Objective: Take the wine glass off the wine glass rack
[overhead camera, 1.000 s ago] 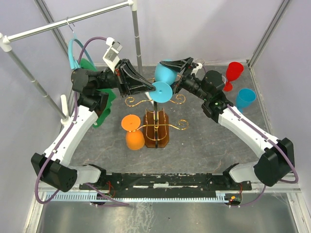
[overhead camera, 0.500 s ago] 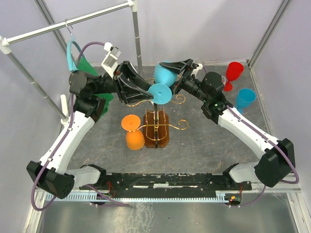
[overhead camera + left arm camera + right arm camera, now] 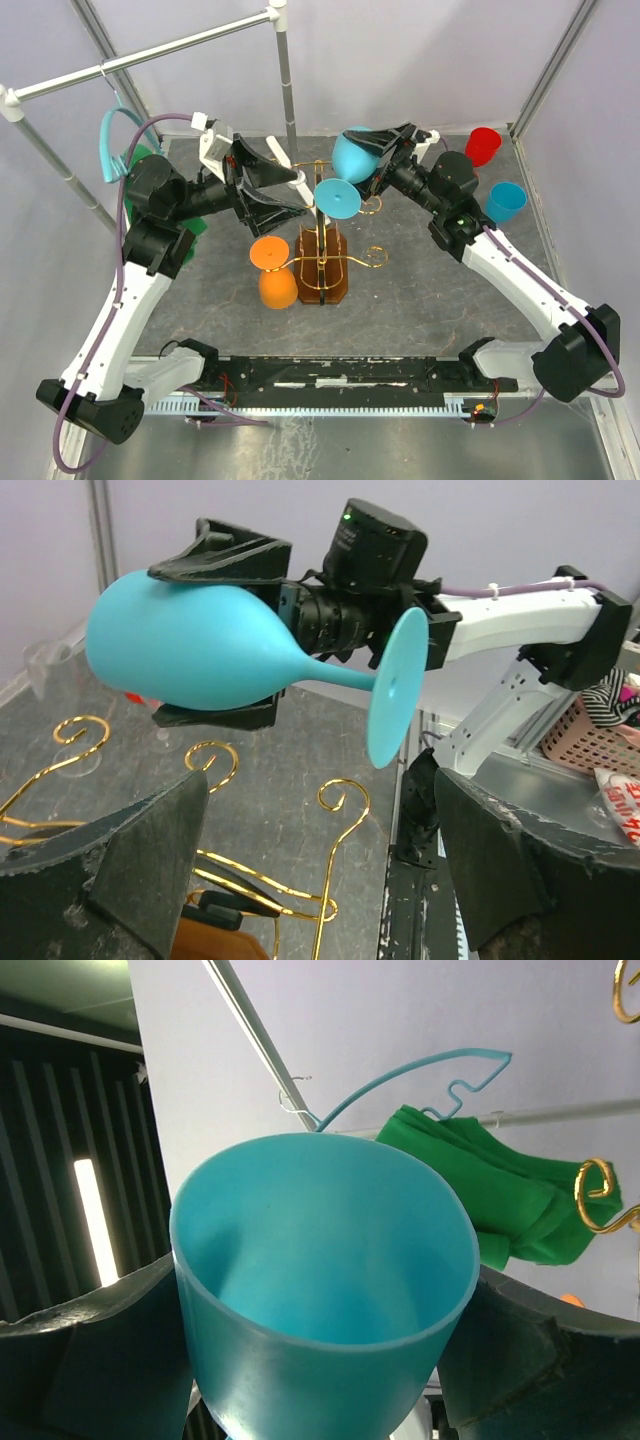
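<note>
The blue wine glass (image 3: 348,153) lies on its side in the air above the wine glass rack (image 3: 322,256), its foot (image 3: 337,197) toward the left arm. My right gripper (image 3: 366,156) is shut on its bowl; the right wrist view shows the bowl (image 3: 320,1260) wedged between both fingers. In the left wrist view the glass (image 3: 200,650) hangs clear above the gold scrolls (image 3: 345,798). My left gripper (image 3: 278,187) stands wide open just left of the foot, holding nothing. An orange wine glass (image 3: 273,272) hangs upside down on the rack's left arm.
A red cup (image 3: 483,146) and a blue cup (image 3: 505,201) stand at the back right. At the back left a green cloth (image 3: 150,163) hangs on a teal hanger (image 3: 113,140) from a white rail (image 3: 180,42). An upright post (image 3: 287,90) stands behind the rack.
My left gripper has let go of the glass's foot, opened wide and drawn back left. The right gripper has carried the glass slightly to the right. The hanger swung left.
</note>
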